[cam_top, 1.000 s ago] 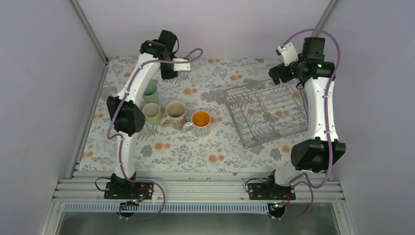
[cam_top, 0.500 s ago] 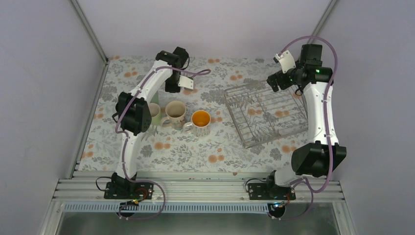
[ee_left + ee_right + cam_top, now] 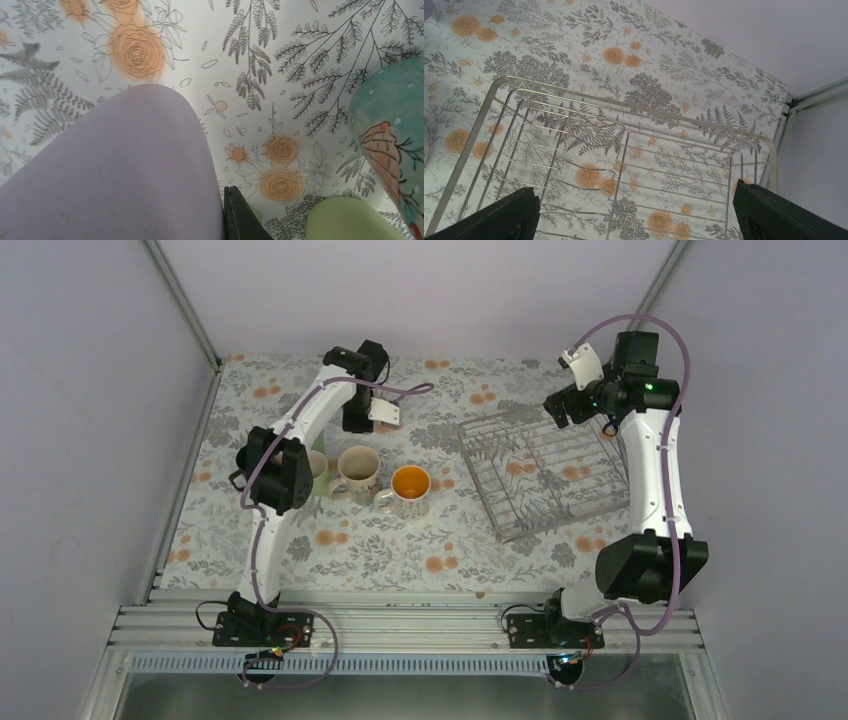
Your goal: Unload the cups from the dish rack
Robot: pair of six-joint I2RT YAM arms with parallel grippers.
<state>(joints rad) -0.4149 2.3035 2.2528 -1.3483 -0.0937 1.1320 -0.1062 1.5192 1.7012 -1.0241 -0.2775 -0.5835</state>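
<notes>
A lavender tumbler (image 3: pixel 120 170) fills the left of the left wrist view, with one dark finger (image 3: pixel 241 216) pressed against its side. My left gripper (image 3: pixel 362 416) is shut on it above the cloth, just behind the row of cups; from above the tumbler is hidden under the wrist. On the cloth stand a pale green mug (image 3: pixel 317 471), half behind my left elbow, a cream patterned mug (image 3: pixel 358 468) and a patterned mug with orange inside (image 3: pixel 410 483). The silver wire dish rack (image 3: pixel 545 475) (image 3: pixel 624 150) holds no cup that I can see. My right gripper (image 3: pixel 560 410) (image 3: pixel 636 212) hangs open over its far end.
A floral cloth (image 3: pixel 400 540) covers the table. In the left wrist view a teal patterned cup (image 3: pixel 395 145) stands at the right edge and a pale green rounded cup (image 3: pixel 345 220) at the bottom. Grey walls and frame posts (image 3: pixel 185 300) close in the back and sides.
My left arm has swung right and nearer, carrying its gripper down behind the cream mug; the green tumbler by that arm is now hidden. The right gripper shifted slightly nearer and lower.
</notes>
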